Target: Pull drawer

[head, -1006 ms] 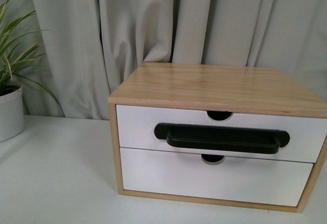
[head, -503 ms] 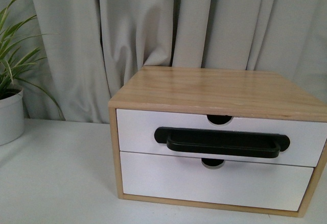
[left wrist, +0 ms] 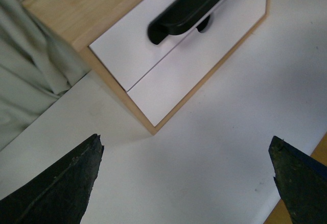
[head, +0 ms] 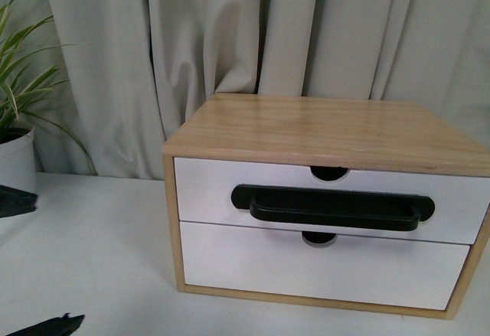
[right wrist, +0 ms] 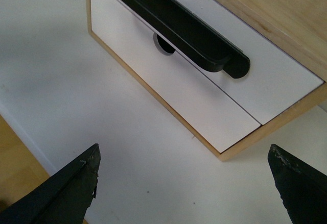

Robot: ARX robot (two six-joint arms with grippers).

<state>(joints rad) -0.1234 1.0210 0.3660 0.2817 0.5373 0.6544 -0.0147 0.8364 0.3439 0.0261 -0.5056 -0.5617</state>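
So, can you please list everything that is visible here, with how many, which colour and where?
cabinet: one, light wood, on the table, in front of the curtain
drawer: one, white front, upper slot of the cabinet, looks closed
bar handle: one, black, across the drawer's front
plain drawer front: one, white, lower slot, no handle
curtain: one, pale grey, behind everything
plant: one, green striped leaves, far left
pot: one, white, under the plant
table: one, white, under all
left pincer: one, black, open, empty, left of the cabinet
right pincer: one, black, open, empty, facing the cabinet's right front corner
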